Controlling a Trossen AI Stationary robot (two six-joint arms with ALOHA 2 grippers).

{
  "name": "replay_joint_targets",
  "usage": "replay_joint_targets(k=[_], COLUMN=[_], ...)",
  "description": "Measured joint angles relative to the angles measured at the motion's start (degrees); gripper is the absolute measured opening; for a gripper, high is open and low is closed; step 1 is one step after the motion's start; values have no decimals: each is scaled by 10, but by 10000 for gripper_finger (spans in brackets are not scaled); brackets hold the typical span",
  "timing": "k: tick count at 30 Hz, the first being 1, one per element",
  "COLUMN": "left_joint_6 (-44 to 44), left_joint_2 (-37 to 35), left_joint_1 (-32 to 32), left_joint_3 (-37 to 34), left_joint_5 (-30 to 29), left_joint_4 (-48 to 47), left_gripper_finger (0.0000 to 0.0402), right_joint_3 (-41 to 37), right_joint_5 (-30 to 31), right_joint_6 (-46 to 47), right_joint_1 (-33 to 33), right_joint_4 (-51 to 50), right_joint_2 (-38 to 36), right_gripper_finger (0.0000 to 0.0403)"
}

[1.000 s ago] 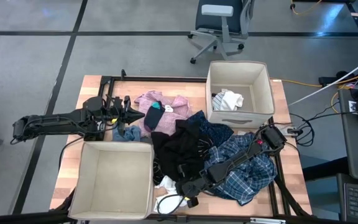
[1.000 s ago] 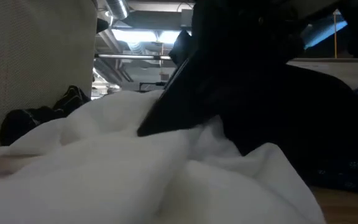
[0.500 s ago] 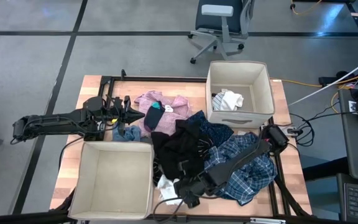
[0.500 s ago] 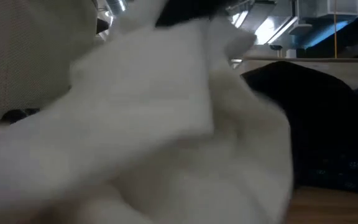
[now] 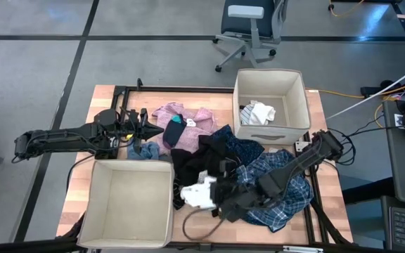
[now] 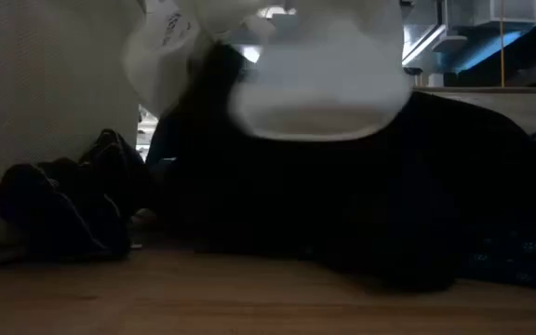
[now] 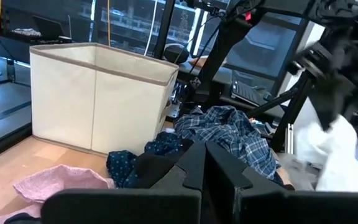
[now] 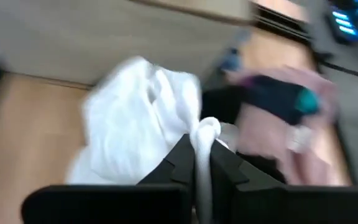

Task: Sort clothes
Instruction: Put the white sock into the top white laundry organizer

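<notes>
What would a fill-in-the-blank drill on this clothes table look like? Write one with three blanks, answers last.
1. The right gripper is shut on a crumpled ____ cloth, lifted above the wooden table.
2. The beige fabric bin with folded white pieces inside stands at the table's ____ edge, nearest the office chair.
3. The left gripper, shut and holding nothing, points at the ____ patterned top.

Missing words: white; far; pink

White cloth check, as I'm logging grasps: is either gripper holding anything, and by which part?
The right gripper is shut on a bunched fold of the white cloth, lifted off the table. The left gripper holds nothing.
</notes>
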Motion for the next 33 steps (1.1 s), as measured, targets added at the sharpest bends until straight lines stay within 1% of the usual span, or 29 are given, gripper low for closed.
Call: replay_joint_targets(k=[2,4,7,9,11,12,14,18,20,21,23,25,26,28,30,33], left_joint_6=[0,-2,-4,-5,-11,-13,-17,-16,-9,-3,3,3,3,3,3,3], left_joint_2=[0,0,0,0,0,0,0,0,0,0,0,0,0,0,0,0], left_joint_1=[0,0,0,0,0,0,0,0,0,0,0,0,0,0,0,0], left_joint_3=[0,0,0,0,0,0,0,0,0,0,0,0,0,0,0,0], left_joint_5=[0,0,0,0,0,0,0,1,1,1,1,1,2,2,2,2], left_joint_4=[0,0,0,0,-2,-4,-7,-10,-10,-10,-9,-9,-9,-9,-9,-9], left_gripper_finger=[1,1,1,1,1,1,1,1,1,1,1,1,1,1,1,1], right_joint_3=[0,-3,-32,-60,-75,-75,-62,4,28,34,33,10,-4,-37,-65,-91], right_joint_5=[23,25,23,9,-5,-18,-65,-172,-197,-200,-179,-152,-150,-154,-154,-132], right_joint_6=[33,80,142,150,144,142,131,135,145,142,108,53,19,-33,-57,-64], right_joint_1=[-12,-28,-58,-75,-88,-93,-95,-92,-87,-84,-73,-60,-54,-44,-41,-44], right_joint_4=[-33,-69,-77,-65,-45,-46,-61,-117,-121,-112,-62,21,70,142,199,231], right_joint_2=[0,1,7,9,9,9,9,8,7,7,7,7,12,19,33,51], right_gripper_finger=[28,28,35,51,78,93,128,197,223,234,252,263,266,269,268,260])
